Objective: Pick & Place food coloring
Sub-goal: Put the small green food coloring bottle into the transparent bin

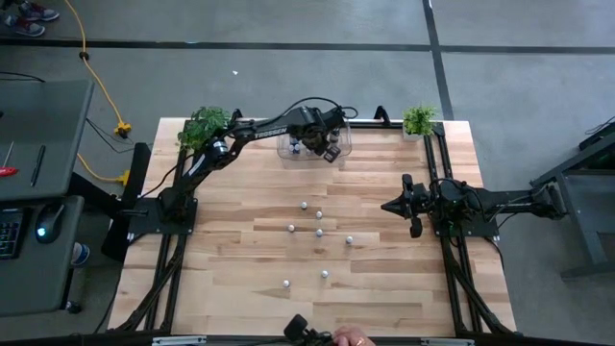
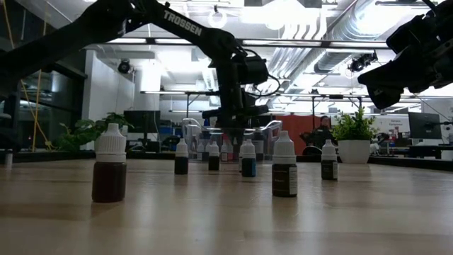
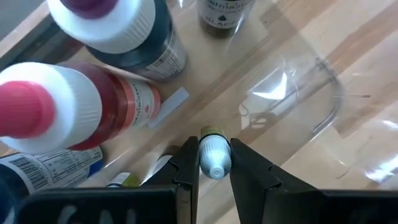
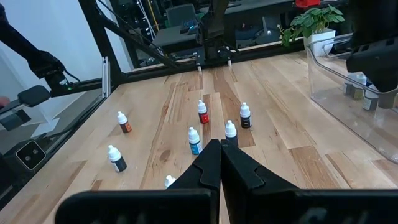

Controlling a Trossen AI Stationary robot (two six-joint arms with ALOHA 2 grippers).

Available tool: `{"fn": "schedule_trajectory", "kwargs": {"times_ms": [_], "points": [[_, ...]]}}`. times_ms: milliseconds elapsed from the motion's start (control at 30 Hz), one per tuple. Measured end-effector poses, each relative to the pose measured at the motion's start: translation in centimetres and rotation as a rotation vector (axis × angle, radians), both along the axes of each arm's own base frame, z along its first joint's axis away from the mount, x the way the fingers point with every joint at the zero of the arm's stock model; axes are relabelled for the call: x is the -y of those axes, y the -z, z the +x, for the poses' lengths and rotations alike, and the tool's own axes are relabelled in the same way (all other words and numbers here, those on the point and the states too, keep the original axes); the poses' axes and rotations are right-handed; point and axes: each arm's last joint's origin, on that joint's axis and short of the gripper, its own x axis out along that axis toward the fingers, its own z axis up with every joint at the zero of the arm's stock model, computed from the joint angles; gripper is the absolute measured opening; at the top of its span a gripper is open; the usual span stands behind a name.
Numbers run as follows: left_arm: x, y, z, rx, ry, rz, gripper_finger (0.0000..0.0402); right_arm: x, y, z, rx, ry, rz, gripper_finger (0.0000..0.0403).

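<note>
My left gripper (image 3: 214, 163) hangs over the clear bin (image 1: 341, 146) at 12 o'clock, clamped on a small bottle (image 3: 214, 155), cap toward the wrist. Right gripper (image 4: 219, 163), fingers together, waits at 3 o'clock.

Seven small bottles (image 1: 319, 232) stand on the open table (image 1: 221, 288). An eighth small bottle (image 3: 214, 155) is at the far clear bin (image 1: 344, 144), which holds at least three larger bottles (image 3: 112, 106). Two potted plants (image 1: 205, 125) stand at the far left and far right corners. There are two robot arms (image 1: 240, 135).
</note>
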Motion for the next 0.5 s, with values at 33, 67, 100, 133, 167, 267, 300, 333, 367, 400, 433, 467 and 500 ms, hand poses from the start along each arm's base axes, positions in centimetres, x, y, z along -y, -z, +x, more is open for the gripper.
{"fn": "schedule_trajectory", "kwargs": {"times_ms": [33,67,100,133,167,267,300,333,367,400,433,467,500], "points": [[-0.01,0.00,-0.01,-0.001,0.000,0.000,0.0058,0.00,-0.01,0.00,0.000,-0.001,0.000,0.0000],[-0.02,0.00,-0.01,0.000,-0.001,0.000,0.0058,0.00,0.00,0.00,0.000,0.000,0.000,0.0000],[-0.04,0.00,-0.02,-0.001,0.000,0.001,0.0058,0.00,0.00,0.00,0.000,0.000,0.000,0.0000],[-0.03,0.00,-0.02,-0.001,0.003,0.000,0.0058,0.00,0.00,0.00,0.000,0.000,0.000,0.0000],[-0.01,0.01,-0.02,-0.002,0.009,-0.004,0.0058,0.00,0.00,0.00,0.000,0.000,0.000,0.0000],[0.00,0.01,-0.01,0.001,0.012,-0.009,0.0058,0.00,0.00,0.00,0.000,-0.001,0.000,0.0000],[0.01,0.01,-0.01,0.001,0.012,-0.010,0.0059,0.00,0.00,0.00,0.000,0.000,0.000,0.0000],[0.01,0.01,-0.02,0.000,0.012,-0.010,0.0063,0.00,0.00,0.00,0.000,0.000,0.000,0.0000],[0.01,0.01,-0.02,0.000,0.012,-0.009,0.0069,0.00,0.00,0.00,0.000,0.000,0.000,0.0000],[0.00,0.01,-0.02,0.000,0.012,-0.009,0.0077,0.00,0.00,0.00,0.000,0.000,0.000,0.0000],[0.00,0.01,-0.02,0.000,0.012,-0.008,0.0086,0.00,0.00,0.00,0.000,0.000,0.000,0.0000],[0.00,0.01,-0.02,0.000,0.013,-0.008,0.0097,0.00,0.01,0.00,0.000,-0.001,0.000,0.0000],[0.00,0.01,-0.03,-0.002,0.013,-0.006,0.0108,0.00,0.00,0.00,0.000,0.000,0.000,0.0000]]}}
